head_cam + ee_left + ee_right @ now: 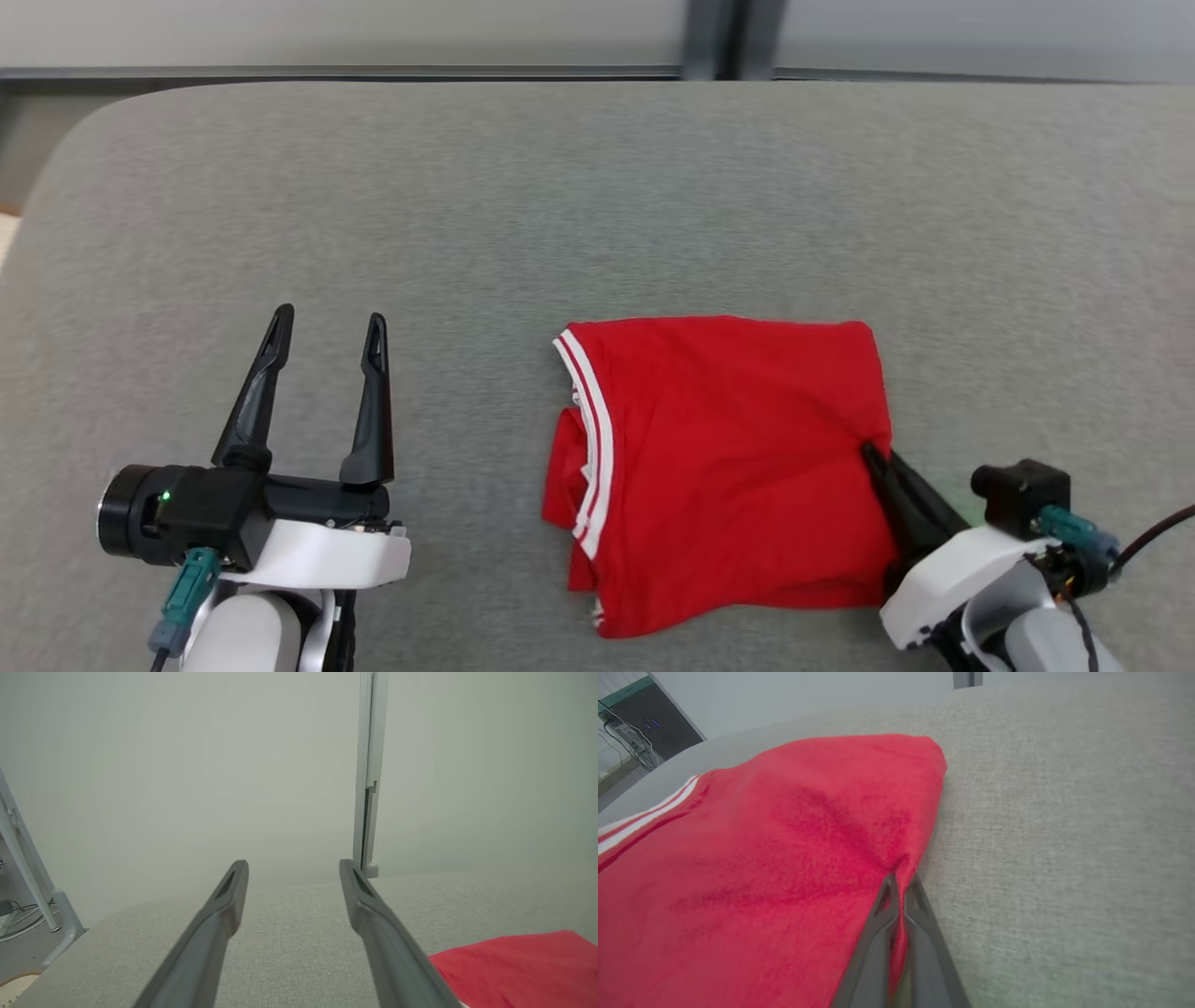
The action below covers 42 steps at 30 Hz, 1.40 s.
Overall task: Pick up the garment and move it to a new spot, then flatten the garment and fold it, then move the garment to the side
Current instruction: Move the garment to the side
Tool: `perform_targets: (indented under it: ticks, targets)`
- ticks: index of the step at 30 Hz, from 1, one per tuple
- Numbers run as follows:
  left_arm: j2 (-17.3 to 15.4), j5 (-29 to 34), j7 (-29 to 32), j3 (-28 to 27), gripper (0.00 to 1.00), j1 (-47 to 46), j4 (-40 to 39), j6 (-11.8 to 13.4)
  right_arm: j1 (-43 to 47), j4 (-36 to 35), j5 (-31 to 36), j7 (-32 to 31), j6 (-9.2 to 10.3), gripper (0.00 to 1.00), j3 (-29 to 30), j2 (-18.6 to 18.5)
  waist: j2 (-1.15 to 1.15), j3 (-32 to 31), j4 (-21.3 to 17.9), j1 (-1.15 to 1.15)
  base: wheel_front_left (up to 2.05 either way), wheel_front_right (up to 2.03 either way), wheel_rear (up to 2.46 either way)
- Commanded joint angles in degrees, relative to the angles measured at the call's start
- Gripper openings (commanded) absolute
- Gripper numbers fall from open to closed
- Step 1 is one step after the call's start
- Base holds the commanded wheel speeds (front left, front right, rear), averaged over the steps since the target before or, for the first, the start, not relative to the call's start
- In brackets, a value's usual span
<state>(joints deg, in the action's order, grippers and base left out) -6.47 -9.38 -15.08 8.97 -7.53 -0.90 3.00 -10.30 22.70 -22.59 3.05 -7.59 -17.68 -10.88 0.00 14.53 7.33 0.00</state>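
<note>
**Q:** Red cloth at lower centre-right of the head view: what is it?

**A:** The garment (728, 467), folded into a rough rectangle and lying on the grey fabric surface (597, 187). White stripes (602, 439) run down its left edge, where the layers bunch slightly.

**Q:** What meets its right edge?

**A:** The right gripper (875, 455), entering from the lower right corner of the frame. Its two dark fingers are pressed together on a pinch of the garment's right border, about midway down that edge. In the right wrist view the fingers (924, 938) rise from the bottom edge with a thin ridge of red cloth caught between them, and the cloth puckers toward their tips.

**Q:** And the other arm?

**A:** The left gripper (327, 322) sits at the lower left of the head view, well apart from the garment, its fingers spread wide around nothing. The left wrist view shows those fingers (222, 914) above the grey surface, with a corner of the garment at that frame's lower right.

**Q:** The background?

**A:** A pale wall (187, 765) and a vertical grey post (369, 765) stand beyond the surface's far edge. The surface's corner at the upper left of the head view is rounded.
</note>
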Motion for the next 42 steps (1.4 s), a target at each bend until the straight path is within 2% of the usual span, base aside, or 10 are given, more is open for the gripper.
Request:
perform_targets:
  ticks: [1, 10, 14, 18, 25, 29, 33, 37, 42]
  targets:
    - [-0.5, 0.5, -0.1, -0.4, 1.00, -1.2, -0.2, -0.4, -1.6, 0.1, -0.5, 0.9, 0.18, 0.00, -0.1, -1.8, 0.00, 1.1, -5.4, 0.00, 0.00, 0.00, 0.00]
    - [-1.1, 1.7, -0.1, 0.3, 1.00, -4.3, -1.1, -1.7, -10.8, 2.2, -2.3, 4.4, 0.15, 0.00, -1.8, -6.8, 0.00, 4.8, -17.7, 0.00, 0.00, 0.00, 0.00]
    - [-2.4, 2.6, 0.4, 1.3, 1.00, -6.7, -1.5, -2.8, -15.7, 3.0, -3.3, 5.8, 0.15, 0.00, -0.8, -8.3, 0.00, 7.8, -19.9, 0.00, 0.00, 0.00, 0.00]
    - [-3.9, 4.0, 1.8, 2.1, 1.00, -10.1, -2.7, -3.9, -21.0, 3.9, -3.8, 7.4, 0.16, 0.00, 1.0, -12.2, 0.00, 11.7, -21.9, 0.00, 0.00, 0.00, 0.00]
    - [-5.4, 5.2, 3.3, 3.0, 1.00, -14.2, -4.4, -4.8, -26.5, 5.5, -4.9, 9.1, 0.15, 0.00, 7.5, -18.5, 0.00, 17.2, -23.1, 0.00, 0.00, 0.00, 0.00]
    - [-6.0, 5.6, 3.9, 3.6, 1.00, -16.0, -5.4, -5.3, -27.6, 7.2, -5.8, 9.3, 0.15, 0.00, 12.1, -23.1, 0.00, 19.9, -22.4, 0.00, 0.00, 0.00, 0.00]
    - [-6.9, 6.2, 4.6, 3.8, 1.00, -17.9, -6.9, -5.5, -29.1, 10.4, -7.4, 8.4, 0.15, 0.00, 16.5, -25.9, 0.00, 23.0, -22.0, 0.00, 0.00, 0.00, 0.00]
    - [-7.7, 7.0, 5.8, 4.6, 1.00, -20.5, -8.3, -6.1, -32.8, 17.5, -10.2, 6.1, 0.15, 0.00, 18.5, -27.1, 0.00, 26.9, -20.7, 0.00, 0.00, 0.00, 0.00]
    - [-8.5, 7.7, 6.7, 5.4, 1.00, -22.0, -9.5, -6.4, -36.6, 24.3, -12.6, 5.4, 0.15, 0.00, 18.3, -26.5, 0.00, 30.8, -19.4, 0.00, 0.00, 0.00, 0.00]
